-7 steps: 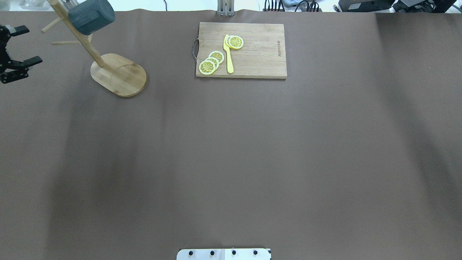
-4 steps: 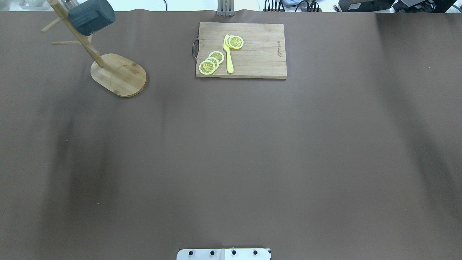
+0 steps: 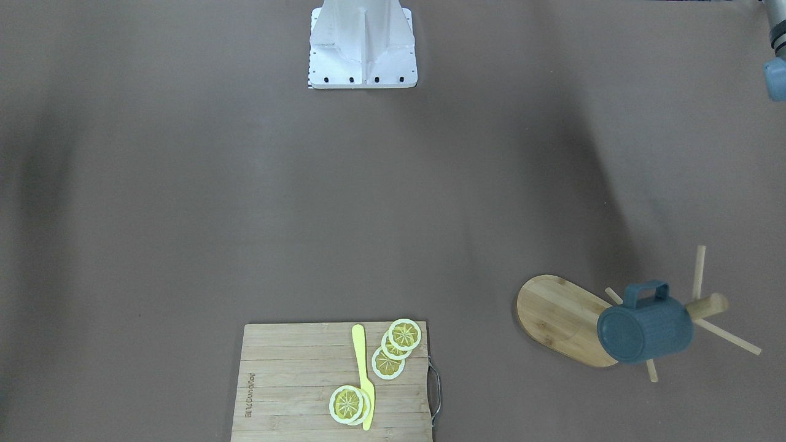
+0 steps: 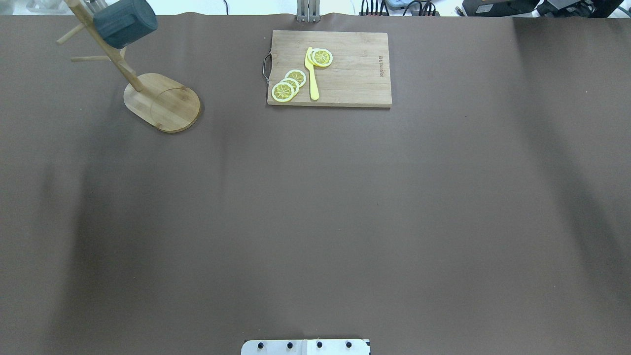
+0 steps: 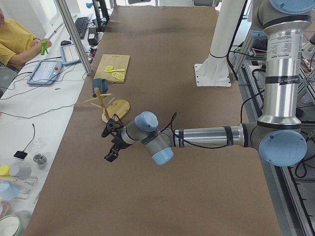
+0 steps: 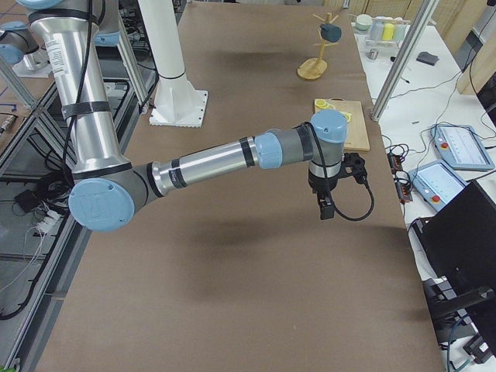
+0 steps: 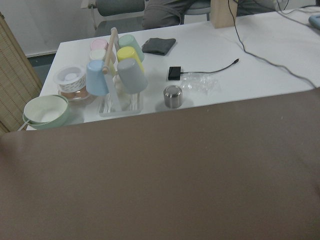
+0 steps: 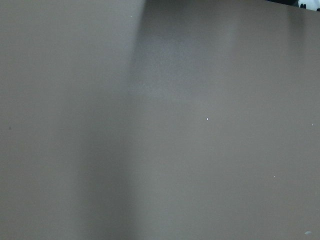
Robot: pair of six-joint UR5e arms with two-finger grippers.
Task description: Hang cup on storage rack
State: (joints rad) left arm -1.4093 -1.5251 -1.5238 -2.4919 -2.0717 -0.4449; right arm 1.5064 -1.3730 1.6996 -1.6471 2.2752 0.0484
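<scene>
The dark teal-blue cup [image 4: 124, 22] hangs by its handle on a peg of the bamboo storage rack [image 4: 162, 101], at the table's far left corner. It lies on its side, bottom facing outward [image 3: 645, 331]. Cup and rack also show in the exterior left view [image 5: 97, 86] and the exterior right view [image 6: 331, 32]. My left gripper [image 5: 107, 145] shows only in the exterior left view, apart from the rack and nearer that camera. My right gripper [image 6: 325, 208] shows only in the exterior right view, near the table's right edge. Both are open.
A slatted cutting board [image 4: 329, 68] with lemon slices [image 4: 289, 85] and a yellow knife [image 4: 312, 74] lies at the back middle. The robot's white base [image 3: 363, 46] stands at the near edge. A side table with coloured cups [image 7: 117, 70] lies past the table's back edge.
One second ago my left gripper stood at the overhead view's left edge, beside the rack. It has since left that view. The cup and rack have not moved.
</scene>
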